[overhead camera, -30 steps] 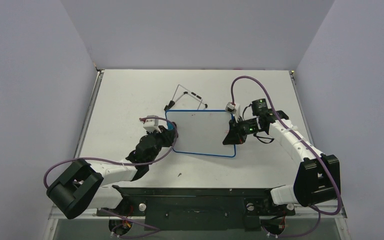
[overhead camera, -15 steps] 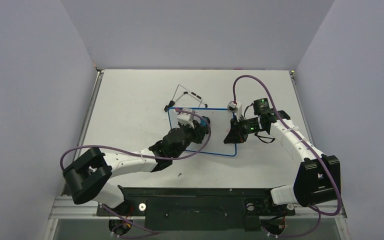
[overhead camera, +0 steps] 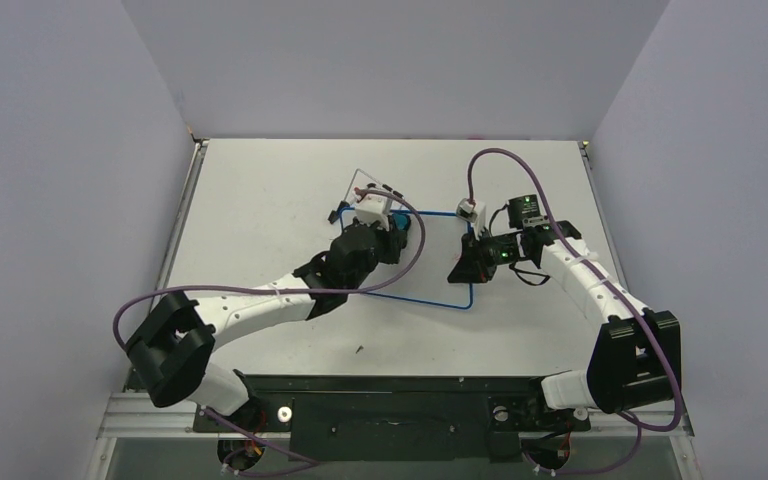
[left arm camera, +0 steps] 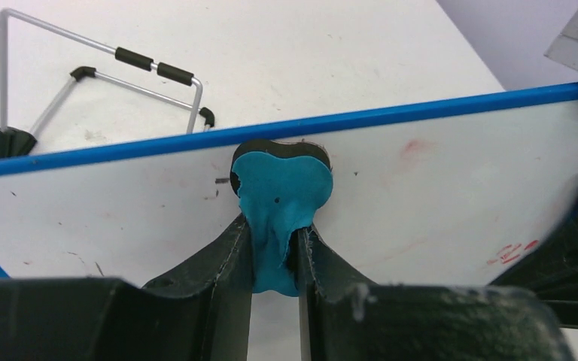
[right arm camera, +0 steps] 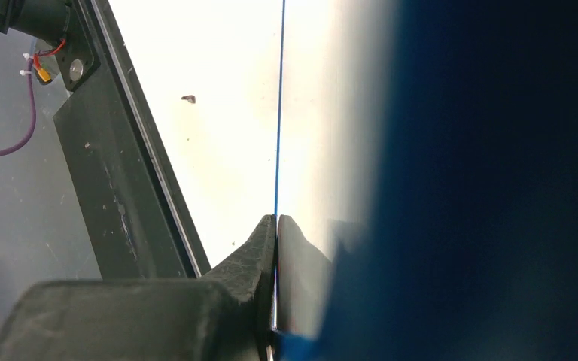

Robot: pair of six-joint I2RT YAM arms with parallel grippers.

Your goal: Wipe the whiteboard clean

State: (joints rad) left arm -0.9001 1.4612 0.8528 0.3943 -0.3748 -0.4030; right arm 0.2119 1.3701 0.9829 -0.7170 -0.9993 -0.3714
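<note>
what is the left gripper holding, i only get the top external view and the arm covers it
Observer: In the left wrist view the left gripper is shut on a teal eraser. The eraser's black pad lies against the whiteboard, just under its far blue rim.
Operator: any red ink left on it
Observer: Yes, there is a faint red smudge to the right of the eraser, and there are brighter red marks near the board's right edge.
Operator: is the right gripper really on the board
Observer: The right wrist view shows the right gripper shut on the board's thin blue edge.
</note>
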